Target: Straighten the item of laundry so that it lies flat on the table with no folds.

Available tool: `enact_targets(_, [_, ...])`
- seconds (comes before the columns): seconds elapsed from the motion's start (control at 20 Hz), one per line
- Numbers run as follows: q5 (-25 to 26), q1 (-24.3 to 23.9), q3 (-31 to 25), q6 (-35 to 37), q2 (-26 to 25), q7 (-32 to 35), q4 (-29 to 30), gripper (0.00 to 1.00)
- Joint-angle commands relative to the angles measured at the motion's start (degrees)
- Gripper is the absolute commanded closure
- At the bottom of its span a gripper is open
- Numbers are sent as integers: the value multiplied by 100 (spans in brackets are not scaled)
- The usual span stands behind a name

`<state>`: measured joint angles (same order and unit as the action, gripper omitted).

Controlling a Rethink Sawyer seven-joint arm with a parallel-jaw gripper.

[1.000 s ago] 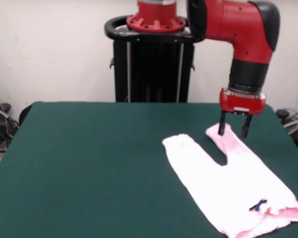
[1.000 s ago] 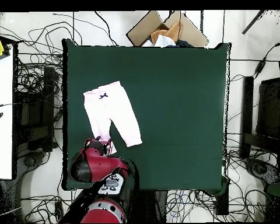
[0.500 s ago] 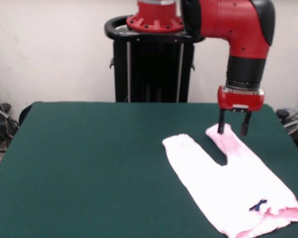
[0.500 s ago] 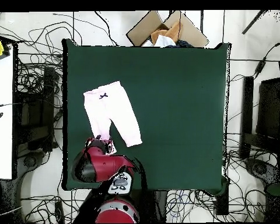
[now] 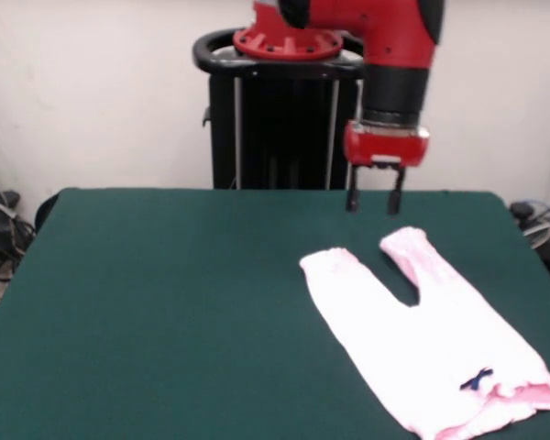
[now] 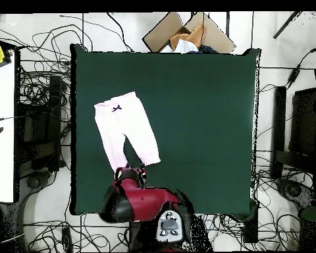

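Note:
The item of laundry (image 5: 422, 344) (image 6: 124, 131) is a pair of pale pink pants with two short legs and a tiny dark bow (image 5: 477, 378) at the waistband. It lies spread on the dark green table (image 5: 165, 312) (image 6: 200, 118), both legs apart and pointing toward the robot's side. A small fold shows at the waistband's corner. My gripper (image 5: 373, 202) (image 6: 131, 173) hangs open above the table, clear of the cloth, beyond the leg cuffs. Nothing is between its fingers.
A cardboard box (image 6: 187, 33) with cloth in it sits past the table's far edge in the overhead view. Cables lie on the floor all around the table. A white bench (image 6: 1, 118) stands at the left.
My gripper has risen off the pants' leg cuff and moved away toward the middle of the table's robot-side edge. The pants lie as before.

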<state>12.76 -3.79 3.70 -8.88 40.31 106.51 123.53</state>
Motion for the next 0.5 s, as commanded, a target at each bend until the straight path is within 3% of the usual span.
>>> enact_targets(0.05, [811,-814,-393,464,402,160,432,0])
enact_targets(0.3, [1232,-1237,-461,667,563,55,373,0])
enact_targets(0.5, [1431,-1320,-508,599,406,135,209,0])
